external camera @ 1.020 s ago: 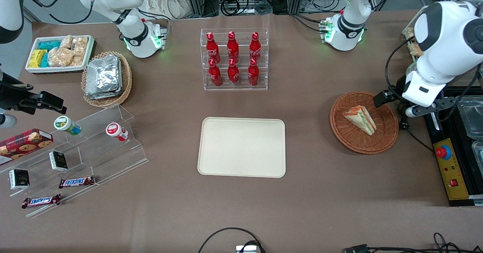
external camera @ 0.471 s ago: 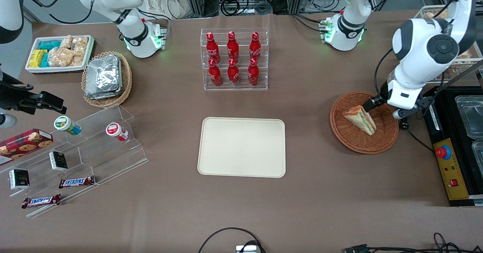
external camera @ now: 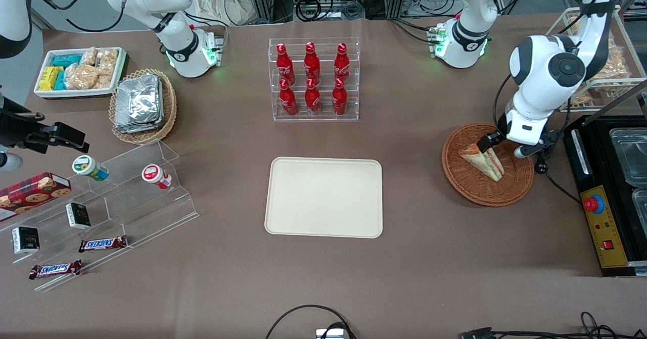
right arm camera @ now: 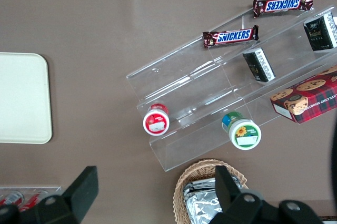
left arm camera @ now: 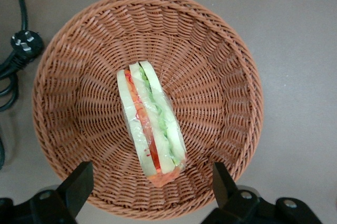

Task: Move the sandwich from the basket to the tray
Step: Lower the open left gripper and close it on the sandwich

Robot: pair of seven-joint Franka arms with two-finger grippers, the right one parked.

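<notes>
**Hand poised over the sandwich in the wicker basket**

The sandwich (left arm camera: 150, 123) lies on its side in the middle of the round reddish-brown wicker basket (external camera: 465, 180), its cut edge up, showing pale bread with green, red and orange layers under clear wrap. The basket sits on the brown tabletop (external camera: 404, 268) toward the working arm's end, well apart from the cream-beige tray (external camera: 324, 197), which lies flat near the middle with nothing on it.

The working arm's hand (external camera: 498, 146) hangs above the basket, over the part of the sandwich farther from the front camera. In the wrist view its two black fingers (left arm camera: 79, 184) are spread wide, one to each side of the sandwich's narrow end, touching neither the sandwich nor the weave.

A black plug and cable (left arm camera: 22, 45) lie on the tabletop just beside the basket's rim. Farther from the front camera than the tray stands a clear rack of red bottles (external camera: 313, 79).
</notes>
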